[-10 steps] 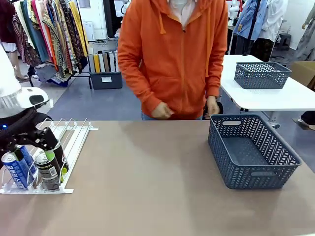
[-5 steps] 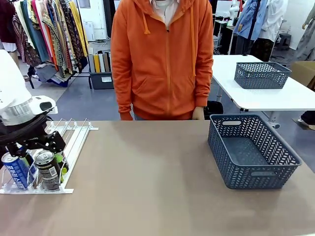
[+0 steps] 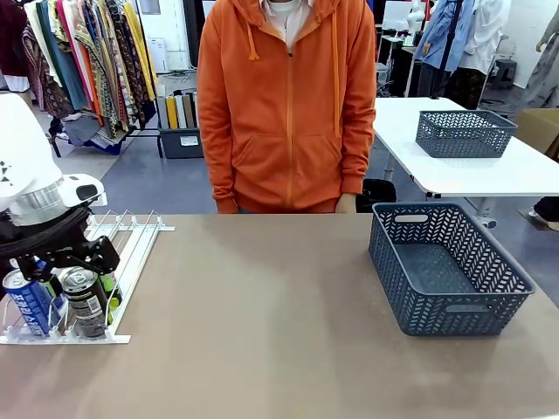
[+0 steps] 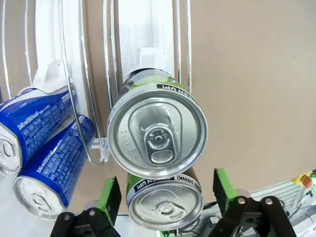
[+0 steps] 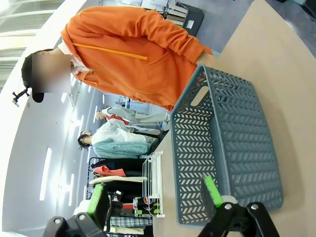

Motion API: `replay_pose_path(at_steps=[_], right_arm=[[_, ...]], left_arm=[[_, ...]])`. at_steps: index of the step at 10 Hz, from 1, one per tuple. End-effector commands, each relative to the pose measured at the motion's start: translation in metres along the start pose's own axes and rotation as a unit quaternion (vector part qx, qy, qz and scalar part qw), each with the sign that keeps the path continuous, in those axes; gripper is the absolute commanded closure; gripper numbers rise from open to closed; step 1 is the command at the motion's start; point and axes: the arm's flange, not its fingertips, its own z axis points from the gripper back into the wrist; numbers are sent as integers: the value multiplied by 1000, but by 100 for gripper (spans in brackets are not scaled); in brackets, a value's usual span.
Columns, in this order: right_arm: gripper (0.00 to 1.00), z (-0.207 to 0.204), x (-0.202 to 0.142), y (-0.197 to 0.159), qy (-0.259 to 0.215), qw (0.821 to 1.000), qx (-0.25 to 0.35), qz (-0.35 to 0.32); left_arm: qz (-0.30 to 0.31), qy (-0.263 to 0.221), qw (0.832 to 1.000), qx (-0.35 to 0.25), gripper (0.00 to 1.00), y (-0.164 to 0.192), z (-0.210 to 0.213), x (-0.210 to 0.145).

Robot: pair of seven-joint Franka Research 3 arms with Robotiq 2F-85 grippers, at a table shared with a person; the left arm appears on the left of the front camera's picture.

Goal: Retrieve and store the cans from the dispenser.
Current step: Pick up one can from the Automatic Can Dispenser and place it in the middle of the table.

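tan table (image 3: 262, 340), dispenser (image 3: 133, 247) at left: left gripper (image 4: 165, 190) spread wide astride front dark can (image 4: 165, 206), pick step; next clamp, lift to basket (image 3: 390, 262).

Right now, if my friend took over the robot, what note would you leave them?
Left hand: open, fingers on either side of the front dark can, not gripping it yet.
Right hand: open, holding nothing, facing the basket.
Cans: the second dark can and two blue cans sit with the front one in the white rack.
Done: no can is in the basket yet.
Left: grip each can, lift it out and put it in the basket.
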Motion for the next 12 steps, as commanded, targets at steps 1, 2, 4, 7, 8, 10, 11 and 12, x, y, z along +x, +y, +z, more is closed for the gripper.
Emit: replay_pose_path(at_steps=[1,2,4,7,8,10,11,12], right_arm=[[0,3,0,3,3,1000,5,0],[0,3,0,3,3,1000,5,0],[0,3,0,3,3,1000,5,0],[0,3,0,3,3,1000,5,0],[0,3,0,3,3,1000,5,0],[0,3,0,3,3,1000,5,0],[0,3,0,3,3,1000,5,0],[0,3,0,3,3,1000,5,0]], left_arm=[[2,1,1000,7,75,-3,2,3],[4,-1,1000,12,100,-3,2,2],[7,-2,1000,14,100,-3,3,2],[3,-2,1000,17,100,-4,6,-3],[-3,-5,1000,17,100,-4,13,-9],[-19,-16,999,43,100,-8,47,-24],[-34,-29,997,63,100,-13,78,-38],[-43,-53,994,81,100,-17,103,-53]])
